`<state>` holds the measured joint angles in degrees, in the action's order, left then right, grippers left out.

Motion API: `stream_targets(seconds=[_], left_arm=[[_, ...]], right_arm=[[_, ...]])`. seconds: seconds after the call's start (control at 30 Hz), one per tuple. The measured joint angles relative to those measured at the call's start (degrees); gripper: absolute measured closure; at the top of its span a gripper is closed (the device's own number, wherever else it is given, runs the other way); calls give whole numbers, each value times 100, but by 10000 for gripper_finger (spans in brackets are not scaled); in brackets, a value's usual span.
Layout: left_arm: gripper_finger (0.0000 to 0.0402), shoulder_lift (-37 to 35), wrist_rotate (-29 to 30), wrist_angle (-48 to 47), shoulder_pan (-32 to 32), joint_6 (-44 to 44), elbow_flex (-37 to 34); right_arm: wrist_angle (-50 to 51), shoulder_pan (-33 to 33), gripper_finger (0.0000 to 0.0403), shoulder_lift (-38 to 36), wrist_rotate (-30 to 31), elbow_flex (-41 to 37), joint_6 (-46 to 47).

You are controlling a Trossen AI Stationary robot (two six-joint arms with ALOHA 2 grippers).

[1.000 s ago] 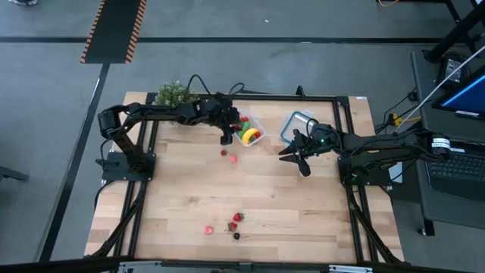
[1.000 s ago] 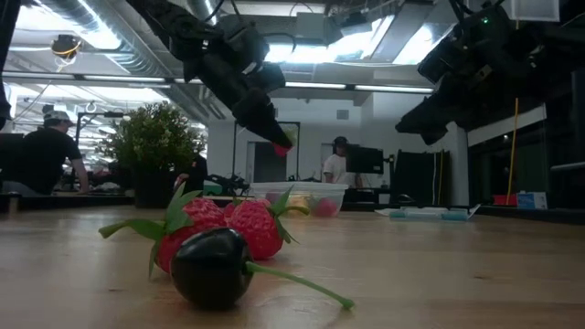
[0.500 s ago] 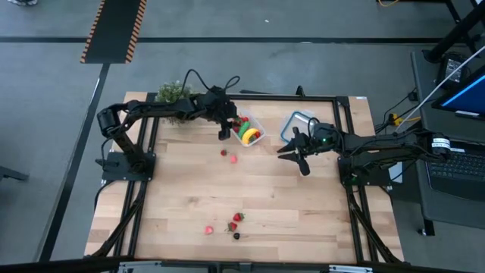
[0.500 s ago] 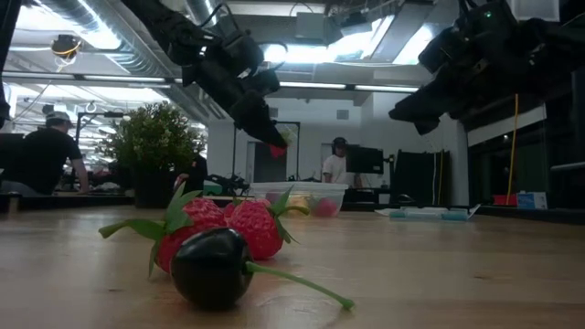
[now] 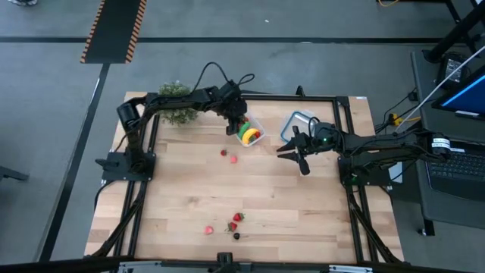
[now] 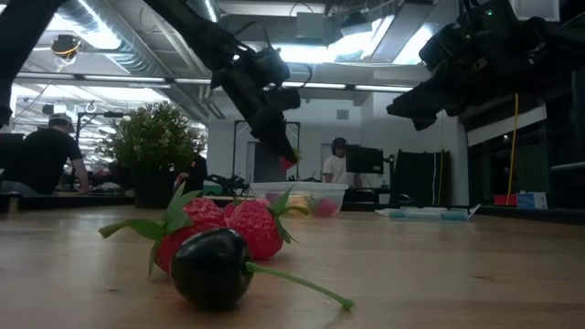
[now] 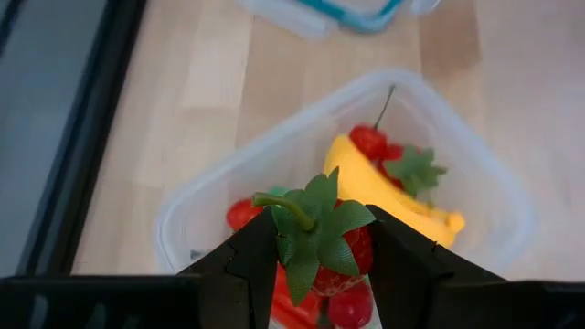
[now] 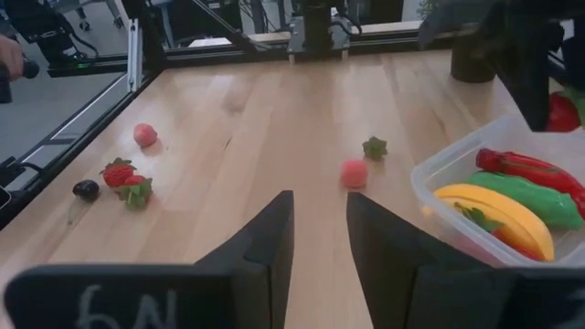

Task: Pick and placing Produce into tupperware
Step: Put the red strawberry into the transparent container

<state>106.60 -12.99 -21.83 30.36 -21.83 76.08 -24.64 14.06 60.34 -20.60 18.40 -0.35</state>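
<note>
Currently: my left tool (image 7: 315,265) grips strawberry (image 7: 327,247) over tupperware (image 7: 196,210); banana (image 7: 388,183) etc. inside; approx. six pcs left on bench (image 5: 303,212); right tool (image 8: 318,233) empty, parted.

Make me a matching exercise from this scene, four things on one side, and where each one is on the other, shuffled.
Things:
1. strawberry with green leaves
2. banana
3. blue-rimmed lid
4. dark cherry

Places:
A. lying inside the tupperware
B. on the table's near part, beside two strawberries
C. held in the left gripper jaws, above the tub
D. flat on the table beyond the right gripper

Pairs: 1-C, 2-A, 3-D, 4-B
</note>
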Motion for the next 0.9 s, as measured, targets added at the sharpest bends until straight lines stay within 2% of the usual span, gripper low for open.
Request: stream_targets(seconds=[0.47,0.7,0.83,0.9], left_arm=[[272,856,0,-61,190,26,468],[272,927,-2,-74,217,29,561],[272,927,291,-201,213,66,561],[253,927,588,-224,203,70,561]], right_arm=[[11,0,297,0,0,1,-26],[9,4,297,0,0,-1,-30],[9,7,297,0,0,1,-23],[9,7,297,0,0,0,-23]])
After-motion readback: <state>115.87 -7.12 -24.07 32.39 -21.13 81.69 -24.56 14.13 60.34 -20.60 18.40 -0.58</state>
